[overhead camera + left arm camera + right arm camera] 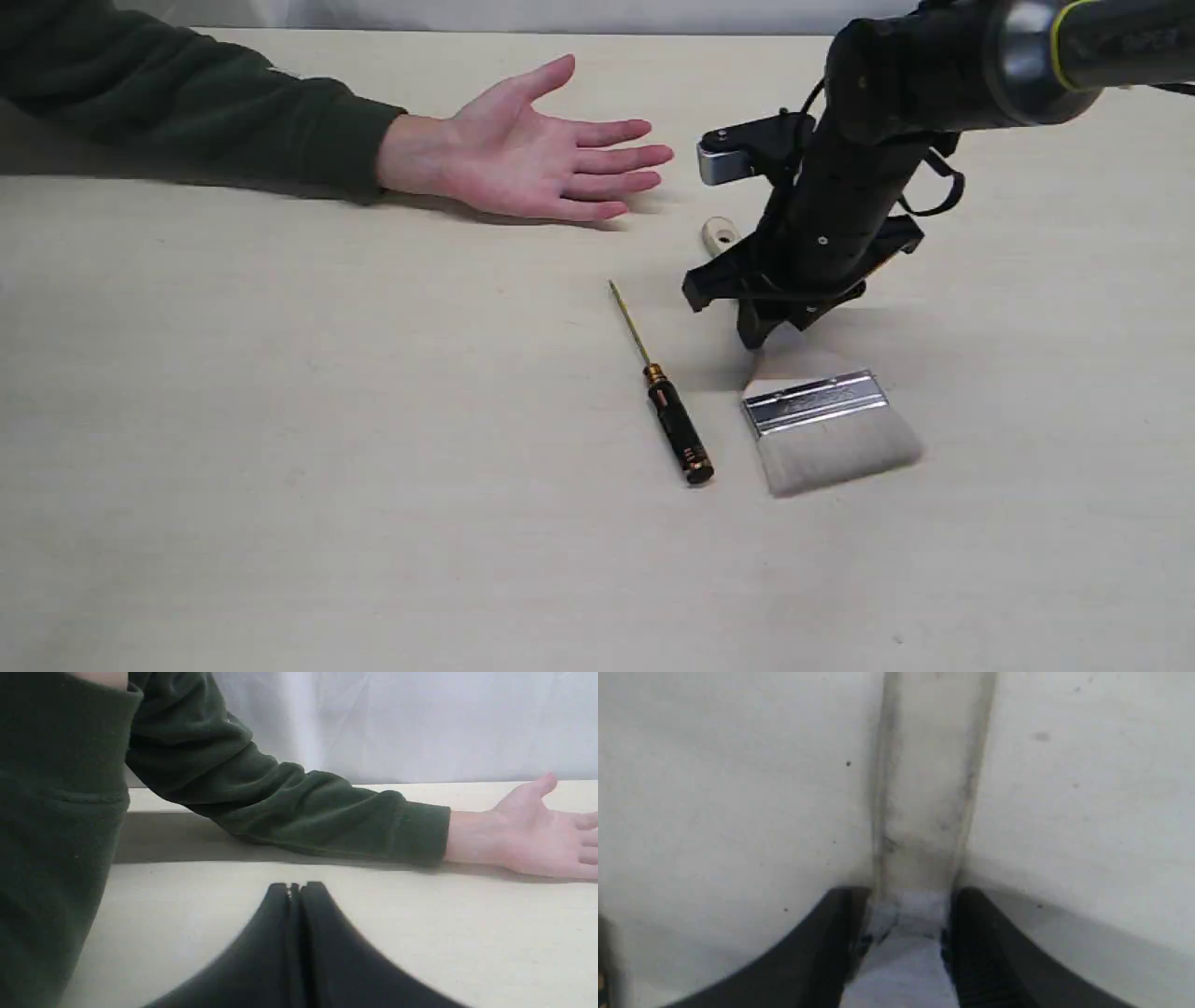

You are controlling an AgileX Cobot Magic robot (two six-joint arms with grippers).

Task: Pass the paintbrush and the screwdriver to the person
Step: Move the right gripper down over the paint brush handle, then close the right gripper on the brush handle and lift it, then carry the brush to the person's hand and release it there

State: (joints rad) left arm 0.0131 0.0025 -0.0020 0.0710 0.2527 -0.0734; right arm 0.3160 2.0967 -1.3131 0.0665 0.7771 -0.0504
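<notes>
The paintbrush [831, 429] lies flat on the table, pale bristles toward the front and the handle end with its hole [719, 233] poking out behind my right arm. My right gripper [758, 334] is down on the handle just behind the silver ferrule. In the right wrist view its fingers [903, 900] press both sides of the wooden handle [924, 788]. The screwdriver [674, 425] lies just left of the brush, shaft pointing away. The person's hand [532, 154] rests palm up at the back, also showing as the hand [537, 830]. My left gripper [294, 887] is shut and empty, well above the table.
The person's dark green sleeve [187, 112] stretches along the back left of the table. A second green sleeve [51, 835] fills the near side of the left wrist view. A pale wall [397, 718] stands behind the table's far edge.
</notes>
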